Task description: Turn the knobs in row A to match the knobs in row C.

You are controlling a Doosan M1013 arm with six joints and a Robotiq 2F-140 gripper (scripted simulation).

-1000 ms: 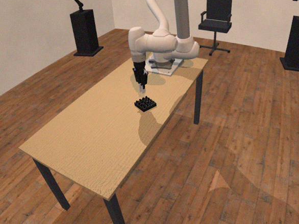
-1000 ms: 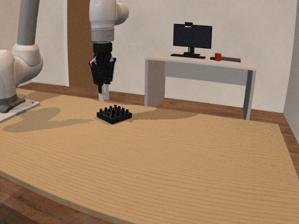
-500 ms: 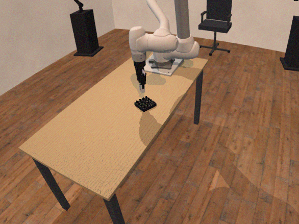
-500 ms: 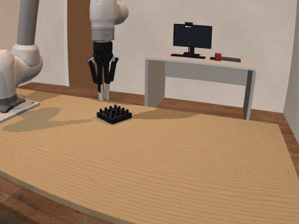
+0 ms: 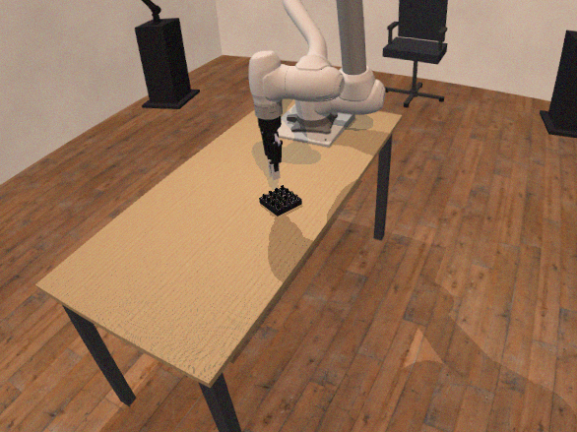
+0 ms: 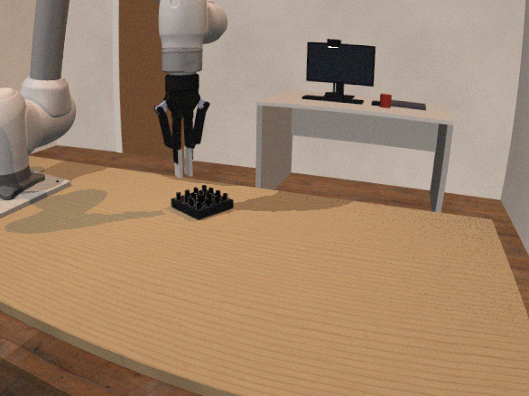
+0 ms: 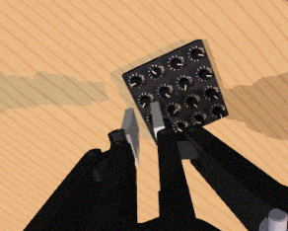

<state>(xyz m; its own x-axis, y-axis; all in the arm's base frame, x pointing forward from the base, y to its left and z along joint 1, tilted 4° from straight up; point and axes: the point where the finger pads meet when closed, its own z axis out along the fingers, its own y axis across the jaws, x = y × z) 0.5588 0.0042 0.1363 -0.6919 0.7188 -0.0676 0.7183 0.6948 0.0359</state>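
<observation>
On the wooden table (image 5: 162,245) (image 6: 289,288) (image 7: 44,163), a bit out from the arm's base plate (image 5: 320,140) (image 6: 60,183), sits the knob box (image 5: 280,210) (image 6: 199,213) (image 7: 174,88). It's a squat black slab, flat on the tabletop, with little black knobs standing up in rows. The wrist view shows pale ring marks around them and short light lines on some of the tops. I can't read the printed names at this size, and the gripper hides part of one side of the box.

The white arm (image 5: 310,82) (image 6: 182,22) reaches out over the table with its wrist bent down, so the gripper (image 5: 274,172) (image 6: 183,176) (image 7: 145,117) points pretty much straight down. Its fingertips hang above the tabletop near the box, not touching it. The claw's narrow, just a slim gap, nothing in it.
</observation>
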